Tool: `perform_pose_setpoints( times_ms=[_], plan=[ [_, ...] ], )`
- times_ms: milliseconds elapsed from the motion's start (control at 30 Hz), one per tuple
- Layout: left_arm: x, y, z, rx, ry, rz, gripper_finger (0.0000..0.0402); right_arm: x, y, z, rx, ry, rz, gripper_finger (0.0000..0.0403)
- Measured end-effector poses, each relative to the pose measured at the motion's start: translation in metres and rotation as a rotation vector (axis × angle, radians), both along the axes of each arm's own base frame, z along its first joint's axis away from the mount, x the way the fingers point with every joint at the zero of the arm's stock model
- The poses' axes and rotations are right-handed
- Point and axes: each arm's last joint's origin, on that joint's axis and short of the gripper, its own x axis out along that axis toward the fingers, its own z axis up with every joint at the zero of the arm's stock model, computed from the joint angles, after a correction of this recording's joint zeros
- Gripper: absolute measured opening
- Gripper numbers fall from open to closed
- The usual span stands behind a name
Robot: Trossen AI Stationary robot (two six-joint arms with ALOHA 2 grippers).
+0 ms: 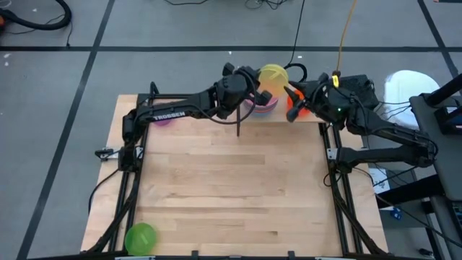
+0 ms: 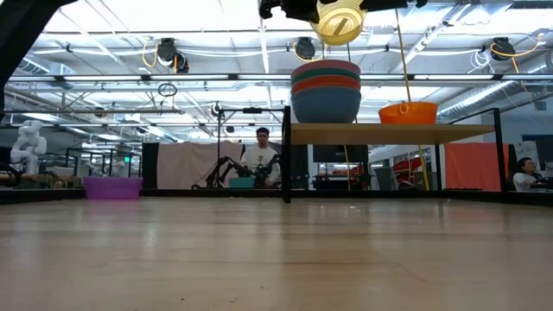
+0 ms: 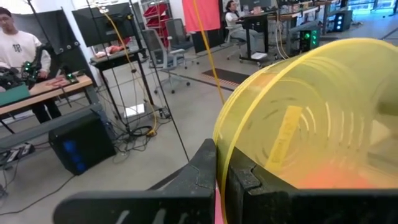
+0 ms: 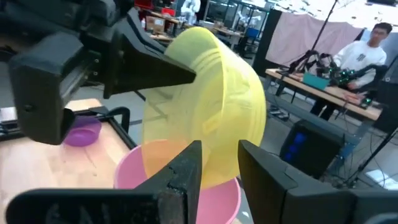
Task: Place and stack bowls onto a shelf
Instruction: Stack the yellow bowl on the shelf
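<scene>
1. A round green plastic bowl (image 1: 141,237) sits at the counter's (image 1: 231,195) near-left corner.
2. The left end effector (image 1: 266,85) grips the round yellow plastic bowl (image 1: 273,79) by its rim, raised above the stacked bowls (image 2: 326,90) on the light wooden shelf (image 2: 389,133).
3. The right end effector (image 1: 294,107) waits alongside, fingers parted.

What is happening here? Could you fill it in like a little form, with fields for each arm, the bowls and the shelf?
Left gripper: shut on the rim of the yellow bowl, holding it tilted in the air above the shelf.
Right gripper: open, at the shelf beside the yellow bowl, holding nothing.
Shelf: carries a stack of large bowls, pink on top, and an orange bowl beside it.
Purple bowl: on the tabletop, far left.
Green bowl: on the tabletop, near left corner.
Background: a person at a desk.
</scene>
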Motion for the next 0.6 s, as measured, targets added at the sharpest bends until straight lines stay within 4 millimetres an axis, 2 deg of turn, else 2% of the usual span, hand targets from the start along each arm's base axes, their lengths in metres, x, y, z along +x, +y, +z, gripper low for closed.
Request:
perform_pose_setpoints(
  times_ms=[433, 600],
  plan=[
    [0.002, -0.019, -0.002, -0.005, 0.019, -0.016, 0.0002, -0.001, -0.002, 0.002, -0.015, -0.009, -0.054, 0.0097],
    [0.003, -0.021, -0.002, -0.006, 0.017, -0.021, 0.0002, -0.002, -0.003, 0.002, -0.016, -0.008, -0.060, 0.0065]
  ],
)
